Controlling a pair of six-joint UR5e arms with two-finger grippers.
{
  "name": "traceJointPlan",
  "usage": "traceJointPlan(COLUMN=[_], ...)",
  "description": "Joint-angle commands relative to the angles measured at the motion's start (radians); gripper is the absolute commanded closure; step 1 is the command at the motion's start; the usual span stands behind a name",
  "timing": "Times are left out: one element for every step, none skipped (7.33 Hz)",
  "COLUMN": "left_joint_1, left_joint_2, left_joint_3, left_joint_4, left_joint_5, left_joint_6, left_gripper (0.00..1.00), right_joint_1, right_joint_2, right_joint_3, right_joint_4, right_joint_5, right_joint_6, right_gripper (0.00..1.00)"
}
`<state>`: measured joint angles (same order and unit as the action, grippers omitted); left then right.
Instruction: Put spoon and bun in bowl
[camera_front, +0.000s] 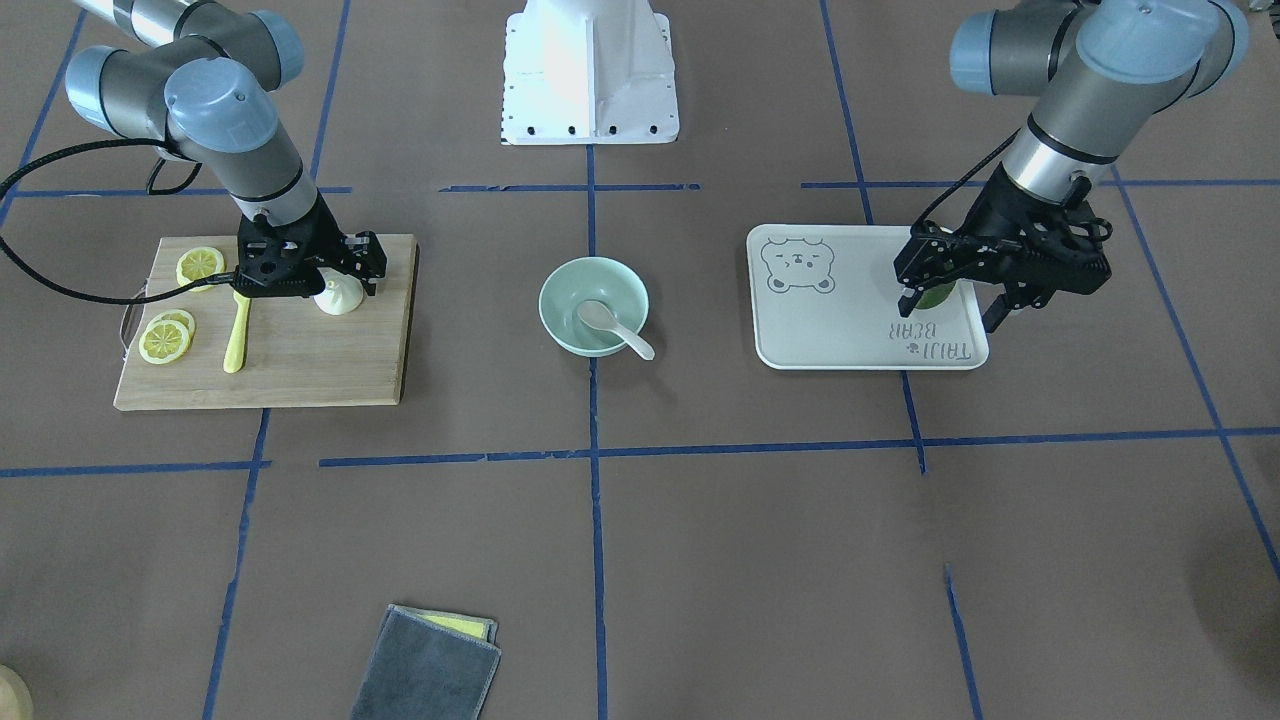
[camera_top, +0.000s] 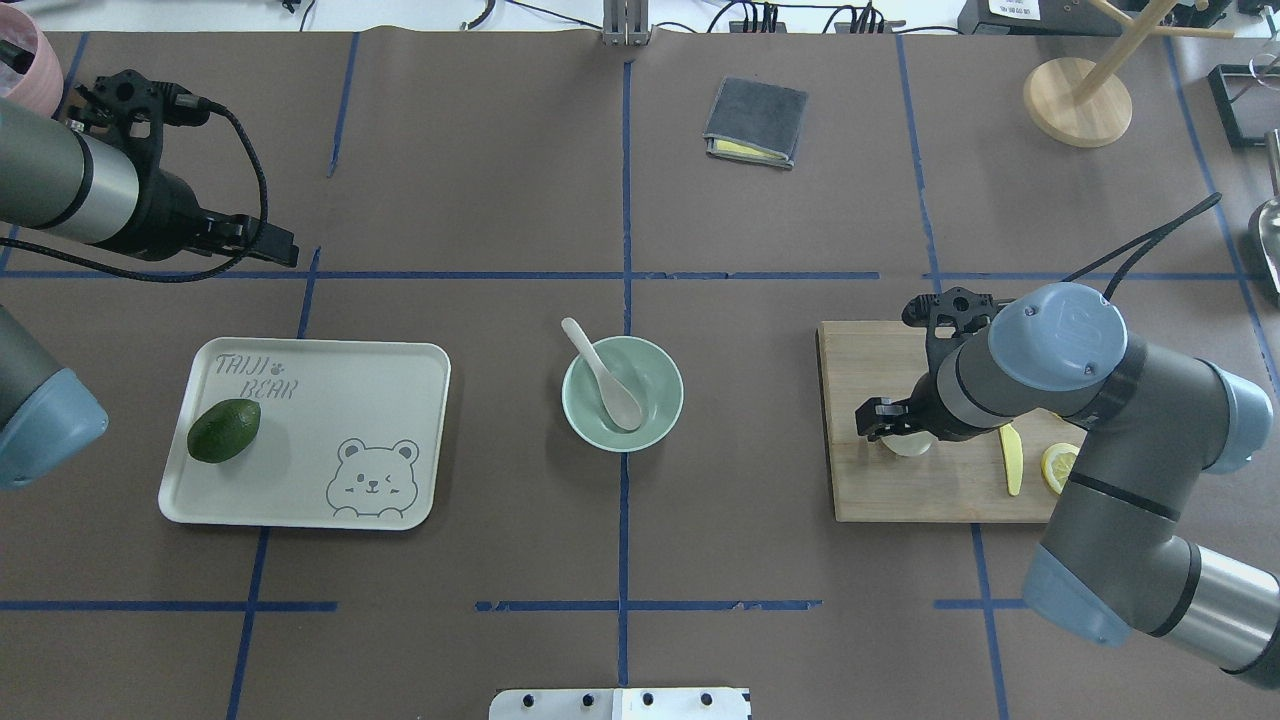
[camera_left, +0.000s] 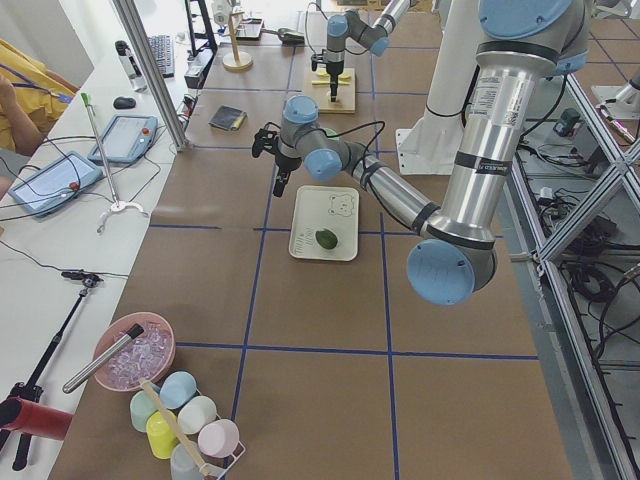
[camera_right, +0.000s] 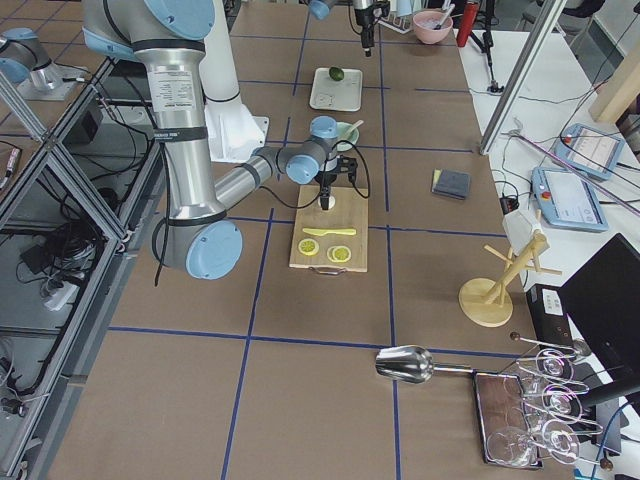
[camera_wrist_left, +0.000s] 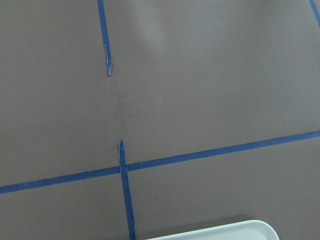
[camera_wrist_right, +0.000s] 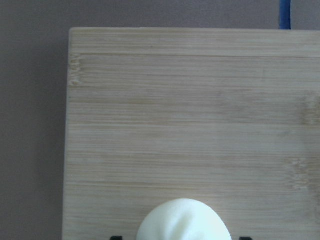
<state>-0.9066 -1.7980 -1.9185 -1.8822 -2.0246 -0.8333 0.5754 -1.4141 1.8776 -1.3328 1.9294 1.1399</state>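
Note:
The pale spoon (camera_front: 612, 325) lies in the mint-green bowl (camera_front: 560, 285) at the table's centre, its handle leaning over the rim; both also show in the overhead view, spoon (camera_top: 600, 372) and bowl (camera_top: 672, 415). The white bun (camera_front: 340, 298) (camera_top: 908, 446) (camera_wrist_right: 184, 220) sits on the wooden cutting board (camera_front: 320, 360). My right gripper (camera_front: 338, 290) (camera_top: 893, 432) is low over the bun, open, with a fingertip at each side of it and a small gap. My left gripper (camera_front: 950, 305) (camera_top: 280, 248) is open and empty, high above the tray's far edge.
The board (camera_top: 900, 490) also holds a yellow knife (camera_front: 237, 335) and lemon slices (camera_front: 165, 340). A beige bear-print tray (camera_top: 330, 400) holds a dark green avocado (camera_top: 223, 431). A folded grey cloth (camera_top: 755, 122) lies at the far side of the table.

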Motion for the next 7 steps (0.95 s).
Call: traceJointPlan(left_joint_1=[0.000, 0.000, 0.000, -0.002, -0.032, -0.070, -0.101], left_joint_2=[0.000, 0.002, 0.002, 0.003, 0.003, 0.035, 0.061], left_joint_3=[-0.001, -0.001, -0.001, -0.002, -0.016, -0.049, -0.065], left_joint_4=[0.000, 0.000, 0.000, 0.000, 0.000, 0.002, 0.002], left_joint_5=[-0.002, -0.002, -0.002, -0.002, -0.003, -0.005, -0.008], left_joint_6=[-0.001, -0.001, -0.003, -0.001, 0.002, 0.003, 0.038], left_gripper=[0.00, 0.00, 0.00, 0.00, 0.00, 0.00, 0.00], right_joint_1=[0.000, 0.000, 0.000, 0.004, 0.000, -0.006, -0.023], right_joint_2=[-0.005, -0.005, -0.003, -0.003, 0.024, 0.103, 0.192], right_joint_3=[0.006, 0.011, 0.032, 0.043, 0.069, 0.055, 0.035], right_joint_4=[-0.006, -0.008, -0.011, -0.011, -0.011, -0.011, -0.012], right_joint_5=[0.003, 0.006, 0.016, 0.020, 0.016, 0.013, 0.008], right_joint_6=[0.000, 0.000, 0.000, 0.001, 0.027, 0.172, 0.260], right_gripper=[0.45, 0.49, 0.52, 0.52, 0.50, 0.50, 0.49])
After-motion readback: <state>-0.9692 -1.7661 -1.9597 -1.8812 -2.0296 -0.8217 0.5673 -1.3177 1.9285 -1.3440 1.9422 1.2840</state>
